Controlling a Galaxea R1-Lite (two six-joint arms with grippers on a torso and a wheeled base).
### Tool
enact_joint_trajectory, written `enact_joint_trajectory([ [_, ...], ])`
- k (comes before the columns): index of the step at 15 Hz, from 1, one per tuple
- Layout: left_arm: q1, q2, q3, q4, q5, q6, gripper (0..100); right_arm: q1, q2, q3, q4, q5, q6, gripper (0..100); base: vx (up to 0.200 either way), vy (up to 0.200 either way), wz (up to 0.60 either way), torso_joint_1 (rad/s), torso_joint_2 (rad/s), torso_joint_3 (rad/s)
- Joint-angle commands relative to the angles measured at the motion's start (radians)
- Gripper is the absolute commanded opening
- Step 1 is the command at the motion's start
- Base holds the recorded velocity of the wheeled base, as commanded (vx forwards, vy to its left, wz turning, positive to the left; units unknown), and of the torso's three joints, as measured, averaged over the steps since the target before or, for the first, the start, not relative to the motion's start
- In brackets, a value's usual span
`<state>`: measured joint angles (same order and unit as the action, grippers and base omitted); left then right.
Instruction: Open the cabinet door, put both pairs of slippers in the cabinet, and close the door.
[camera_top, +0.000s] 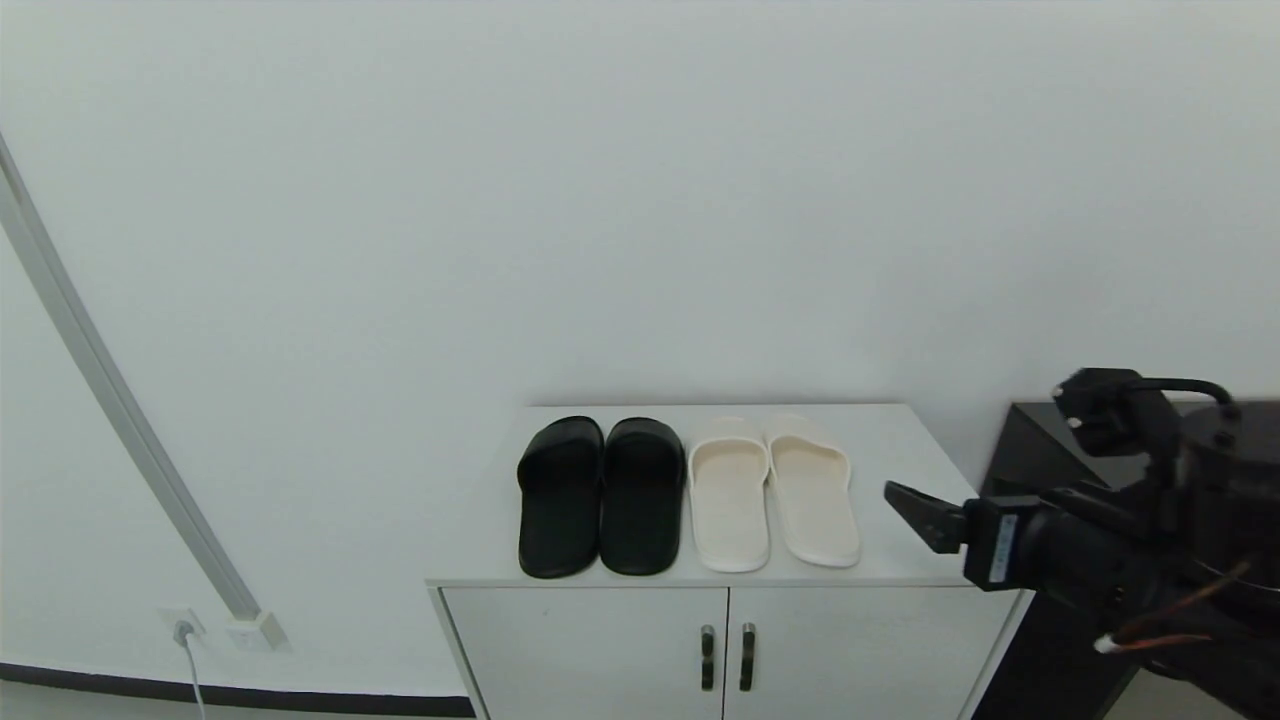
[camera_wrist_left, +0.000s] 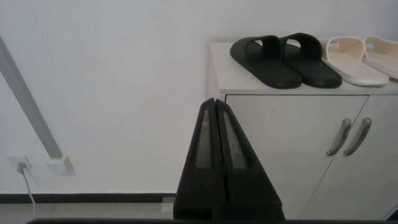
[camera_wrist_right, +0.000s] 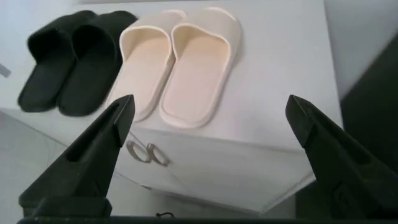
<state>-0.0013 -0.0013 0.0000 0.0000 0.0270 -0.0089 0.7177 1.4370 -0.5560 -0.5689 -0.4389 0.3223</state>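
Nearest, the left gripper (camera_wrist_left: 215, 124) has its jaws pressed together on nothing. The right gripper (camera_wrist_right: 209, 102) hangs by the right corner of the cabinet (camera_top: 590, 650), jaws wide apart and empty. The cabinet is flat, matte white, its two doors (camera_top: 850, 640) shut, with slim dark bar handles (camera_top: 746, 655) side by side at the seam. On its top lie the black slippers (camera_top: 600, 495) and cream slippers (camera_top: 775, 490), smooth moulded slides, the pairs touching. I judge nothing is done yet: opening, both loadings and closing remain.
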Motion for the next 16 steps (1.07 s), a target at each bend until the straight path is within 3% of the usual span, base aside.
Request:
enact_joint_trajectory([
  [1, 0.0, 0.001, 0.0, 0.0, 0.001, 0.0, 0, 0.042, 0.264, -0.159, -0.062, -0.063, 0.003, 100, 0.0, 0.0, 0.0, 0.0, 0.0, 0.0],
  [6, 0.0, 0.001, 0.0, 0.0, -0.001, 0.0, 0, 0.022, 0.545, -0.332, -0.17, -0.093, -0.003, 100, 0.0, 0.0, 0.0, 0.0, 0.0, 0.0],
  [16, 0.0, 0.001, 0.0, 0.0, -0.001, 0.0, 0, -0.057, 0.754, -0.61, -0.08, -0.052, -0.012, 100, 0.0, 0.0, 0.0, 0.0, 0.0, 0.0],
])
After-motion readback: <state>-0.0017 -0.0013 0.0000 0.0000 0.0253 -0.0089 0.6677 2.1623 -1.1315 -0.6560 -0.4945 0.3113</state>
